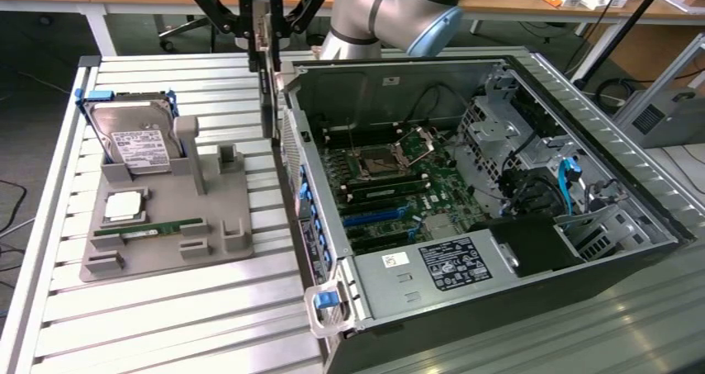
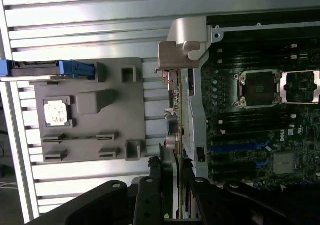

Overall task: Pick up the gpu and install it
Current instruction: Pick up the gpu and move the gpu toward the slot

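Status: pickup done, install not.

Gripper (image 1: 261, 37) is clamped on the gpu (image 1: 267, 101), jaws narrowed onto the card's top end. Card hangs vertical and edge-on to the ext view, clear of everything I can make out.

Position: gpu is up over the slatted table (image 1: 165, 324), between the grey holder (image 1: 165, 258) and the rear wall of the open PC case (image 1: 295, 143), just beside that wall but outside it. Wrist view agrees: card edge (image 2: 174, 115) runs alongside the case wall, mobo off to one side.

Done:
- gpu off the holder and gripped
- brought over near the case

Left:
- card isn't inside the case yet
- nothing seated in the blue slots (image 1: 369, 216) on the mobo (image 1: 408, 176); they look free

Holder has the hard drive (image 1: 132, 147), cpu chip (image 1: 124, 205) and memory stick (image 1: 149, 226) on it, untouched.

Rough est: about halfway, and the fiddly half (alignment, seating) remains.
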You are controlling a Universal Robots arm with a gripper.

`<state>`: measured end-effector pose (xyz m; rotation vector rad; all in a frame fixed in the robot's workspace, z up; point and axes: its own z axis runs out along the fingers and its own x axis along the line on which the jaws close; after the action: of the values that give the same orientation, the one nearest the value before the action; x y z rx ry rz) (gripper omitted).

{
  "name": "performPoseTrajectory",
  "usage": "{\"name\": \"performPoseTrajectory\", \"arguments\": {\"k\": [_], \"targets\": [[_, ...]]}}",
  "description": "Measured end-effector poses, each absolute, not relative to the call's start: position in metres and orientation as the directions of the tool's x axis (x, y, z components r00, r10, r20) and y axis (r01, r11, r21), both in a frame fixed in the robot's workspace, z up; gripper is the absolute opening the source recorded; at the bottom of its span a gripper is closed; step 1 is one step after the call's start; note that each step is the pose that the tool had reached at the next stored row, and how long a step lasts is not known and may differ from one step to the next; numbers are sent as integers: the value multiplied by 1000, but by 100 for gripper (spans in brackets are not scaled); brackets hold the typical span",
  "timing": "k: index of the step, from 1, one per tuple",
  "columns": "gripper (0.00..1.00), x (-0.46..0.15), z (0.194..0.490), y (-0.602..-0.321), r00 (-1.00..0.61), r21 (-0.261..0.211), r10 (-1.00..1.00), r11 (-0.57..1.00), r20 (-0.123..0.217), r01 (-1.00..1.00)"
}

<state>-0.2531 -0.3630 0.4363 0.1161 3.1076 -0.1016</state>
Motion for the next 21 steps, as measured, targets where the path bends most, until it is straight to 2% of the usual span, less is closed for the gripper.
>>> {"name": "performPoseTrajectory", "arguments": {"k": [21], "targets": [[27, -247, 436, -363, -997, -66, 73, 995, -33, 76]]}}
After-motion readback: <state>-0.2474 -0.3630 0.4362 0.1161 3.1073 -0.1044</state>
